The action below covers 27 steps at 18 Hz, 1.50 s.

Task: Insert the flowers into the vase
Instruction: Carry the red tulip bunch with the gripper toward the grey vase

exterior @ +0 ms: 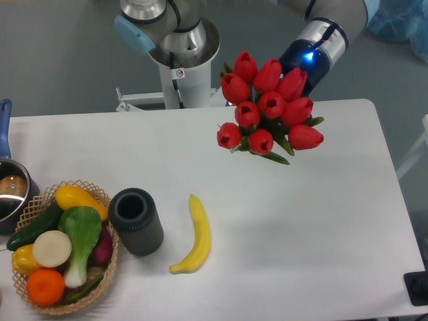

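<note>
Flowers: the bunch of red closed tulip buds with green leaves (pixel 269 110) hangs in the air over the far right part of the white table (pixel 321 221), buds turned toward the camera.
Gripper: the arm's blue-lit wrist (pixel 313 55) shows behind the bunch; the fingers are hidden by the buds, so their state cannot be told, though the lifted bunch suggests a hold on the stems.
Vase: the short dark grey ribbed cylinder (pixel 136 221) stands upright near the front left, mouth up, well apart from the flowers.
Neighbours: a woven basket of vegetables (pixel 61 251) sits just beside the vase on its left; a yellow banana (pixel 194 237) lies near its right; a steel pot with a blue handle (pixel 9 187) is at the left edge.
Risk: the bunch looks wider than the mouth, so off-centre stems could catch the rim and tip the vase into the basket.
Risk: a low carry could sweep the banana.
</note>
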Each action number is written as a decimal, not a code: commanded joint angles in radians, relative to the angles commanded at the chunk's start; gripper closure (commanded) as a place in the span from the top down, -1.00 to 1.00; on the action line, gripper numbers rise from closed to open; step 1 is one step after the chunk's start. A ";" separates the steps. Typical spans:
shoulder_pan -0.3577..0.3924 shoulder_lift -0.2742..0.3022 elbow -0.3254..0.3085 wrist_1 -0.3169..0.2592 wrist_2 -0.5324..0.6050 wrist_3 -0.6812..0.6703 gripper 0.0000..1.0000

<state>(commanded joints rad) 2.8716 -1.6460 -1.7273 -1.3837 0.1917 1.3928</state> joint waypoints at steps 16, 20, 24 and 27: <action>-0.092 -0.038 -0.015 0.106 -0.097 0.002 -0.57; -0.143 -0.060 -0.005 0.124 -0.103 0.000 -0.57; -0.176 -0.104 -0.002 0.167 -0.196 0.005 -0.57; -0.181 -0.112 -0.011 0.181 -0.210 0.005 -0.57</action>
<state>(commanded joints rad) 2.6906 -1.7579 -1.7379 -1.2027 -0.0184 1.3974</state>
